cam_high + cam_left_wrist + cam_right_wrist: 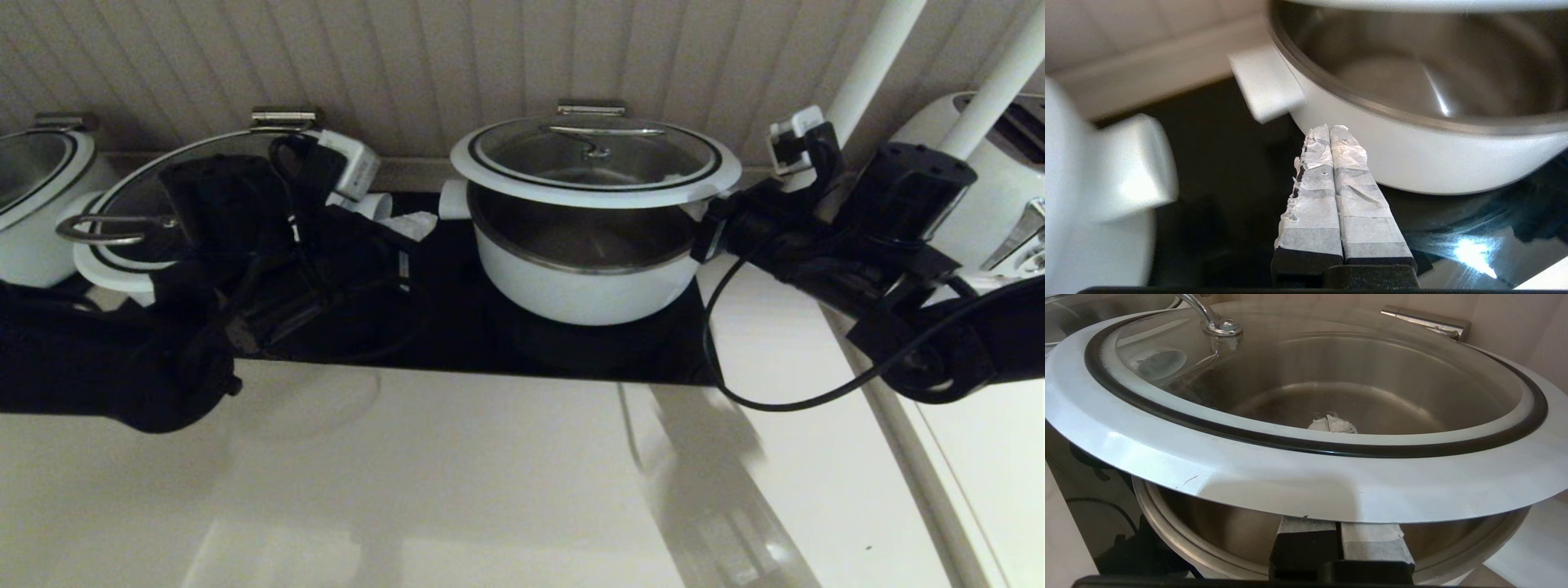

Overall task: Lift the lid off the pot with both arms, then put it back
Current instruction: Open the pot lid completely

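The lid [594,159], glass with a broad white rim, is raised off the white pot [584,286], with a gap showing at the front. My right gripper [707,227] is shut. Its taped fingers [1372,539] reach under the lid's rim [1298,477], and the tips [1333,424] show through the glass. The lid rests on them. My left gripper [1329,131] is shut and empty. It sits low beside the pot's wall [1433,163], just below the left side handle [1265,83], and it also shows in the head view [411,224].
A wider white pot with its own lid [131,196] and steel loop handle [106,230] stands left on the black cooktop [457,335]. Its stub [1133,163] is near my left gripper. Another pot [33,188] is far left, a toaster [1004,180] right, and white counter [490,474] in front.
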Available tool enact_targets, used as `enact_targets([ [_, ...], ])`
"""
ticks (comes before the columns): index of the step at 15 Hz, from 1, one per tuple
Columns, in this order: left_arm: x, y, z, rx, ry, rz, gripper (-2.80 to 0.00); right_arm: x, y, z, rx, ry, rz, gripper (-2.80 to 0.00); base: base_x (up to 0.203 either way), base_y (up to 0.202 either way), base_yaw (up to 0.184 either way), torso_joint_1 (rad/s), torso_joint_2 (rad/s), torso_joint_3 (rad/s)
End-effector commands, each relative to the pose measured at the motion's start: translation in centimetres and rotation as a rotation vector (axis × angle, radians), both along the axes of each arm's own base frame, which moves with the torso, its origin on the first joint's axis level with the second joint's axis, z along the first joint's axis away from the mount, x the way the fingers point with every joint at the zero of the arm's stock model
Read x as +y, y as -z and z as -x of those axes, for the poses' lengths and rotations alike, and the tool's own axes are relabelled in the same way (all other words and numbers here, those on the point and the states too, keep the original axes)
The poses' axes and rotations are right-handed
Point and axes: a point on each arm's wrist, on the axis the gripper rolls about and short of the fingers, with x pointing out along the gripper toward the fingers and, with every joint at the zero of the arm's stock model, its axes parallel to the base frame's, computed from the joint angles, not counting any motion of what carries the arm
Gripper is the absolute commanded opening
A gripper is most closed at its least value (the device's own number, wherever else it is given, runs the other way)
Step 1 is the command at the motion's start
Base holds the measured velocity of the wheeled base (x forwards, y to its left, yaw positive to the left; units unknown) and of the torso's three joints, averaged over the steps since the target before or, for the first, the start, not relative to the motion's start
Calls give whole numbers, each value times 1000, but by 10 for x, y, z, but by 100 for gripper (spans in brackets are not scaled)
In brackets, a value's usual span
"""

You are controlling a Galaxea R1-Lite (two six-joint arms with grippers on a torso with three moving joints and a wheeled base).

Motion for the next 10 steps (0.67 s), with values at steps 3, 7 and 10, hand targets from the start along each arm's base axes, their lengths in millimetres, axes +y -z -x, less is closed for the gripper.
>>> enact_targets([
  [3, 27, -27, 32, -60, -53, 20, -280, -1, -1, 1, -8, -2, -2, -280, 0, 0, 0, 0, 0, 0],
  [7, 62, -17, 64, -23, -147, 9, -280, -1, -4, 1, -17, -2, -6, -280, 0, 0, 0, 0, 0, 0],
  [10, 90, 5, 100, 35, -238, -4, -280, -1, -6, 1, -24, -2, -8, -280, 0, 0, 0, 0, 0, 0],
])
